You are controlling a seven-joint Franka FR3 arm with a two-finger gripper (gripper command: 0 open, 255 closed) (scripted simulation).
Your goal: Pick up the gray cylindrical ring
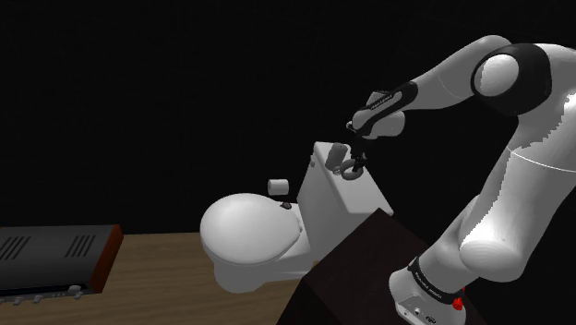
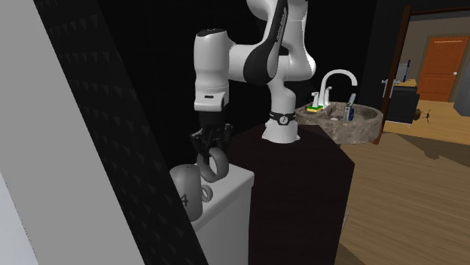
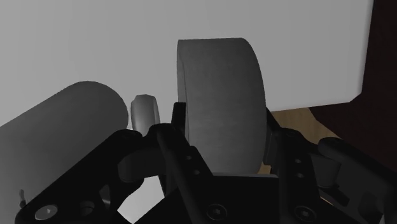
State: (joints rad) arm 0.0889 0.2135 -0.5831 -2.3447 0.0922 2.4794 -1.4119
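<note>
The gray cylindrical ring (image 3: 219, 95) stands on edge between my black fingers, which clasp its two flat sides. My gripper (image 3: 222, 137) is shut on it. In the shoulder view the gripper (image 1: 352, 159) hangs over the white toilet tank lid (image 1: 355, 196) with the ring (image 1: 350, 170) under it. From the second exterior view the ring (image 2: 216, 167) sits at lid height below the gripper (image 2: 210, 148); I cannot tell if it touches the lid. A second gray cylinder (image 3: 63, 137) lies beside it.
The white toilet bowl (image 1: 249, 240) lies towards the shoulder view's left of the tank. My dark stand (image 1: 369, 268) presses against the tank. A small white roll (image 1: 277, 186) sits behind the bowl. A stone sink (image 2: 343, 122) and a doorway (image 2: 444, 68) lie beyond the stand.
</note>
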